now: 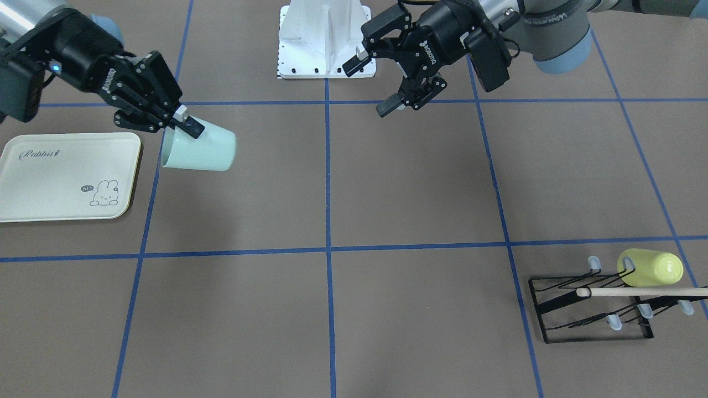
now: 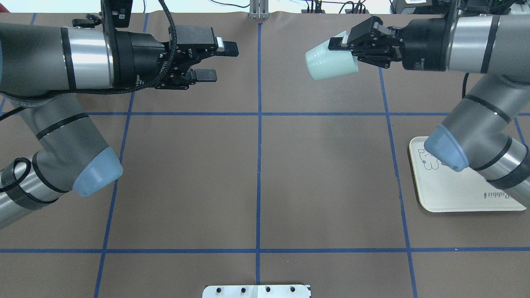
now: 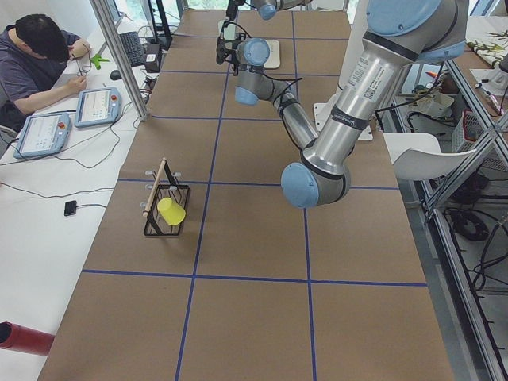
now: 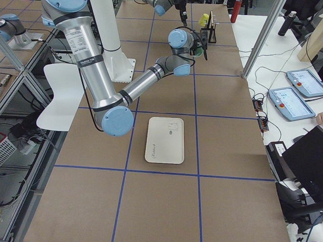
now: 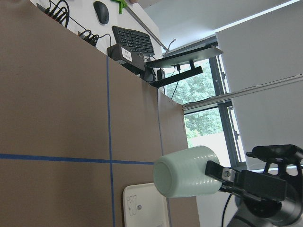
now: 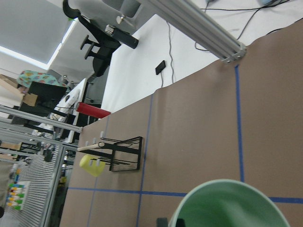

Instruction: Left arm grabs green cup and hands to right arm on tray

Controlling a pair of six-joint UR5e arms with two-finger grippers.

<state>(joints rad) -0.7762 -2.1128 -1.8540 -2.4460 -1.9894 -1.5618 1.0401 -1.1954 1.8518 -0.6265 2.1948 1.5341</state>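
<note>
**Materials and shapes.** The table [image 1: 415, 193] is covered in a matte brown sheet divided into large rectangles by blue tape lines. The tray [image 1: 50, 182] is a cream rectangle with rounded corners and a raised rim. It carries "Rabbit" script and a small bunny drawing, and it lies flat near the table's end on the robot's right. A black wire rack [image 1: 586, 309] stands at the opposite end on the operators' side. It has pale capped pegs and a light wooden dowel [image 1: 636, 291] across it. A glossy yellow-green cup [image 1: 652, 268] lies on its side on the rack.

**Task object.** The green cup [image 1: 202, 150] is a pale mint, smooth plastic tumbler, slightly tapered, with no handle. It is held on its side, clear of the table. Its closed base points toward the table's centre and its open mouth faces the right wrist. In the front-facing view it sits just beside the tray's inner edge, over a blue line and not over the tray.

**Grippers.** The right gripper [image 1: 185, 126] is clamped on the green cup at the rim; one black finger lies along the outer wall. The left gripper [image 1: 373, 83] has its fingers spread apart and holds nothing. It points toward the cup's base and is well apart from it.

**Edges and room.** In the overhead view the right arm's elbow covers one corner of the tray. The rack is well apart from both grippers.
</note>
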